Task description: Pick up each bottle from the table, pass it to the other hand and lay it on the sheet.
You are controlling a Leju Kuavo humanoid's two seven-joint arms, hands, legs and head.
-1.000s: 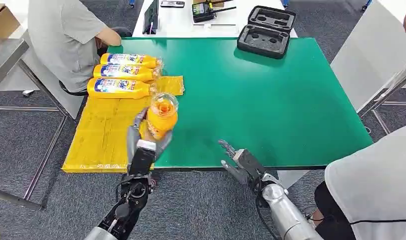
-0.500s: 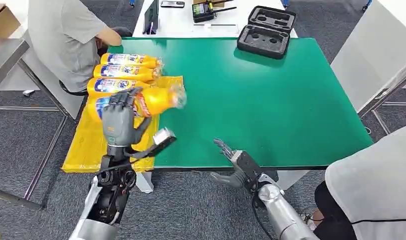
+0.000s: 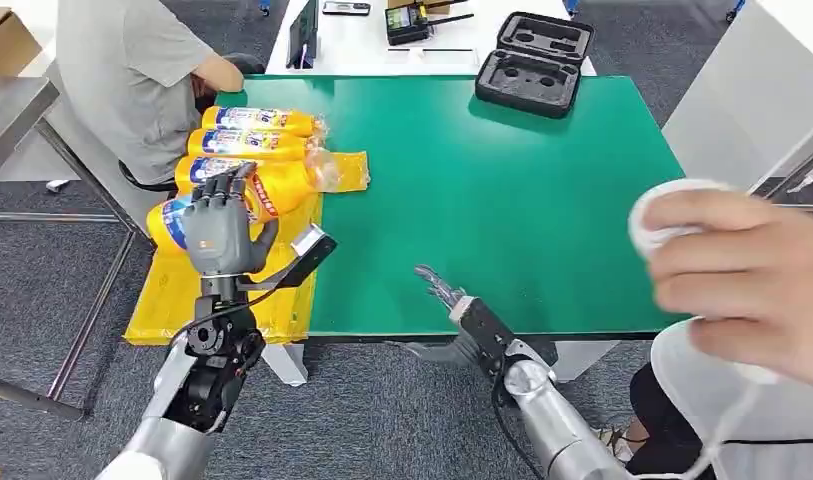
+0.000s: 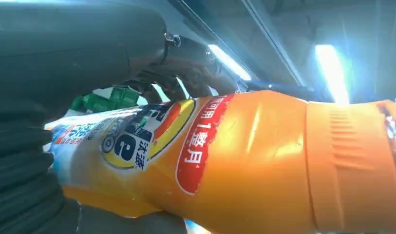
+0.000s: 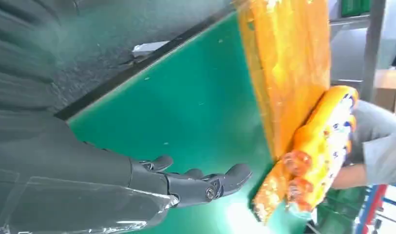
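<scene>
- Nearest us on the right, our right hand (image 3: 460, 312) hangs off the near edge of the green tabletop (image 3: 542, 220), fingers spread and holding nothing. It has risen a little over the last second.
- On the left, our left hand (image 3: 220, 232) is clamped on the orange bottle (image 3: 244, 196), and here's the change: a second ago that bottle stood end-on over the tabletop's near left, now it is swung flat and carried out over the yellow sheet (image 3: 182, 285).
- We judge the handover done and the laying-down under way.
- The bottle's long axis runs left-right, cap end right, base left, roughly in line with its neighbours.
- Just beyond it, three laid bottles (image 3: 252, 132) sit side by side at the sheet's far end.
- On the right, a person's hand (image 3: 742, 280) cuts in, blurred.
</scene>
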